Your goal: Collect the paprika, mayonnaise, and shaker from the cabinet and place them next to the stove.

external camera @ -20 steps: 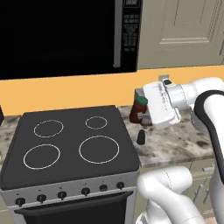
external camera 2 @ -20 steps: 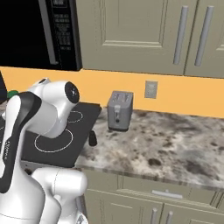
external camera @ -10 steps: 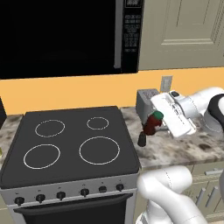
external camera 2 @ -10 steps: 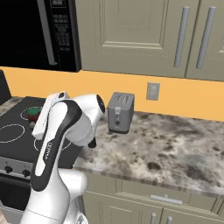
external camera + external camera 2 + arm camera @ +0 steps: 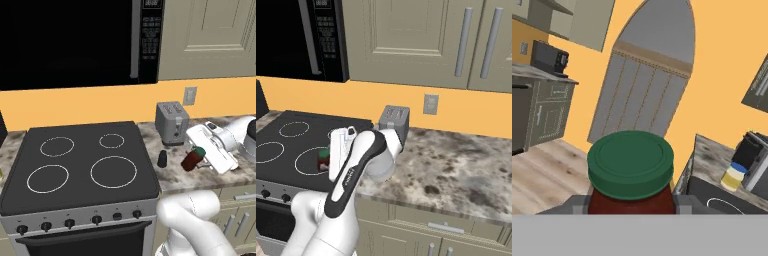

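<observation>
Hand (image 5: 200, 159) clamped on paprika (image 5: 193, 158), jar tilted hard, green lid pointing up-right, held high above tabletop (image 5: 240, 125) level, nearer the robot. Hand view: paprika lid (image 5: 631, 162) fills centre, jar gripped from both sides. Shaker (image 5: 162, 159) upright on tabletop just beside stove's right edge, not touching it. Toaster (image 5: 171, 122) behind shaker, near wall. Mayonnaise (image 5: 733, 177) seen in hand view on tabletop at stove's far side, next to a dark appliance. Right base view: paprika (image 5: 322, 161) partly hidden behind arm, over stove's right edge.
</observation>
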### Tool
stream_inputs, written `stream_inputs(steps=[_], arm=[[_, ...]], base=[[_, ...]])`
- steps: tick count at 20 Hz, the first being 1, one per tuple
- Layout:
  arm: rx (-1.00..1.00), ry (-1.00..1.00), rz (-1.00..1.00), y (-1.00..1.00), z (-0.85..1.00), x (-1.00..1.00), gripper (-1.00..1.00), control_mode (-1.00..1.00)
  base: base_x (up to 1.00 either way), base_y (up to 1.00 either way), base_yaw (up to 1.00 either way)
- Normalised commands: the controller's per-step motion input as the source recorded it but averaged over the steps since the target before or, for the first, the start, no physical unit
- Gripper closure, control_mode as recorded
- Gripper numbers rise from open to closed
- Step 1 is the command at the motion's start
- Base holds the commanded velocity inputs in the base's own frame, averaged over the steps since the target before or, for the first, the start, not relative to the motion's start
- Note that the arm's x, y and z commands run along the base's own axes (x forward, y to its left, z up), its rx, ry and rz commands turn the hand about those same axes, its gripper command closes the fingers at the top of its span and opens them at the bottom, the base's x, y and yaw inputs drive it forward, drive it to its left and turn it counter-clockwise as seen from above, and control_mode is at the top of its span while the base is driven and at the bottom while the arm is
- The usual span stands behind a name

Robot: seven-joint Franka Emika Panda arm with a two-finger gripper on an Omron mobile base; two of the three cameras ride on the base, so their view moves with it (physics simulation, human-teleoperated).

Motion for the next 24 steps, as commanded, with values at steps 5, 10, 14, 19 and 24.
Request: stream_inputs(steps=[5,10,14,19,24], arm=[[0.0,0.0,-0.04,-0.79,-0.42,0.02,1.0,-1.0],[0.0,0.0,-0.18,-0.53,-0.49,0.03,1.0,-1.0],[-0.01,0.04,-0.32,-0.12,-0.4,0.4,1.0,-1.0],[-0.05,0.07,-0.29,-0.1,-0.29,0.47,1.0,-1.0],[-0.1,0.05,-0.13,0.0,-0.25,0.46,1.0,-1.0]], base=[[0.0,0.0,0.0],[0.0,0.0,0.0],[0.0,0.0,0.0],[0.0,0.0,0.0],[0.0,0.0,0.0]])
